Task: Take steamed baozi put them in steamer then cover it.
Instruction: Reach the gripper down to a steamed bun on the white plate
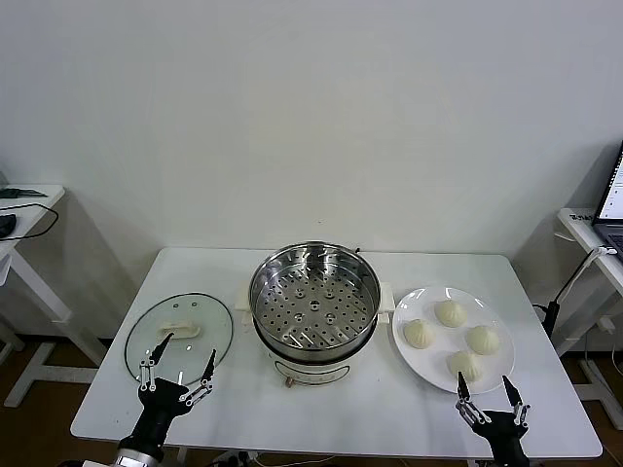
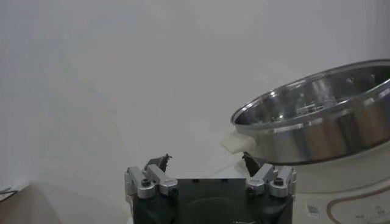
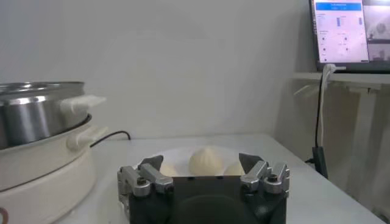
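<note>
A: What's sitting closest to us, at the near edge of the table (image 1: 243,409)?

B: The two arms. The left gripper (image 1: 177,363) is hovering at the near left, its fingers standing wide apart and holding nothing, its tips just over the near rim of the cover (image 1: 179,336). The right gripper (image 1: 484,386) is hanging at the near right with its fingers spread just as wide, gripping nothing, just short of the plate (image 1: 421,361).

A: And the cover is lying flat?

B: Yes, the glass cover is lying flat on the table to the left of the steamer (image 1: 313,304), handle facing up, close beside the pot but apart from it.

A: Where are the buns sitting?

B: All four steamed baozi (image 1: 452,337) are resting on the white plate, right of the steamer. From the right wrist view, they're showing just past the gripper's fingers (image 3: 152,164).

A: Anything in the pot?

B: The steamer is standing uncovered in the middle of the table, its perforated tray showing bare metal.

A: And farther back?

B: A plain pale wall (image 1: 311,117) is filling the background, with a laptop (image 1: 612,199) glowing on a side desk at the far right.
</note>
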`<state>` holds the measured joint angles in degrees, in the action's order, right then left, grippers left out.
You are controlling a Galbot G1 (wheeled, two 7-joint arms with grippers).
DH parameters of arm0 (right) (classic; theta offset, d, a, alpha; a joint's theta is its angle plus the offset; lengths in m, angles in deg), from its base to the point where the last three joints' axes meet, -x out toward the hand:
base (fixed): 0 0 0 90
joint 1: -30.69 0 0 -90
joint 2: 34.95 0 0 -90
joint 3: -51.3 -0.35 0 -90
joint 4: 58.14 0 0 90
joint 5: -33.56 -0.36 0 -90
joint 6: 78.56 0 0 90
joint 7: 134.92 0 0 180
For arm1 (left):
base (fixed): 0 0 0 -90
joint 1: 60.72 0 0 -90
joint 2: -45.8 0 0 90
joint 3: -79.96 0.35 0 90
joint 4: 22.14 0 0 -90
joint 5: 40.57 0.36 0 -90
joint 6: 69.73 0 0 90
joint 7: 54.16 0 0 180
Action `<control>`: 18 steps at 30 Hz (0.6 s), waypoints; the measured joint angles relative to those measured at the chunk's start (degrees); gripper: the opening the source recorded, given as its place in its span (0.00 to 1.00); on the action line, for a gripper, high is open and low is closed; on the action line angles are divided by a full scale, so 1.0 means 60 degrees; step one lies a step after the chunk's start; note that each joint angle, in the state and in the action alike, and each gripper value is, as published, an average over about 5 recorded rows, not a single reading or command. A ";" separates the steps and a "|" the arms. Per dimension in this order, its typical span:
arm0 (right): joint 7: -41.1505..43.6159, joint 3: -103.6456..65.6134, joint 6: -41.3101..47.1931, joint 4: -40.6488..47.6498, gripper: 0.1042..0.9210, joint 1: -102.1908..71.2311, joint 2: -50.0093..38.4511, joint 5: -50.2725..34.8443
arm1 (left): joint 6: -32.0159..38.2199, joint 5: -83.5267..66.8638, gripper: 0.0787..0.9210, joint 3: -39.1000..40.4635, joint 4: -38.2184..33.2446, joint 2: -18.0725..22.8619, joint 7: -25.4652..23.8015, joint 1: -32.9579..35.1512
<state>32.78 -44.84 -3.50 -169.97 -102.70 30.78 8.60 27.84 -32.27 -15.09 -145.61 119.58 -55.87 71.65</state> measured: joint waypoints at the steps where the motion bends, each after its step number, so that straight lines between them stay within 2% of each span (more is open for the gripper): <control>1: -0.0034 -0.0022 0.0042 0.0010 0.88 0.0061 -0.0028 -0.0022 | 0.0000 -0.0001 0.88 0.0007 -0.0013 0.0000 0.0003 0.0008; 10: -0.0413 -0.0126 0.1173 0.0613 0.88 0.2015 -0.1039 -0.0842 | -0.0029 -0.0004 0.88 0.0126 -0.0359 0.0027 0.0041 0.0173; 18: -0.0034 0.1051 0.2258 0.2411 0.88 0.5248 -0.2594 -0.2105 | -0.0075 -0.0011 0.88 0.0160 -0.0572 0.0089 0.0050 0.0217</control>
<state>32.57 -38.53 10.05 -155.50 -71.21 15.22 -4.03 27.39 -32.34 -14.13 -149.04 120.11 -55.57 72.94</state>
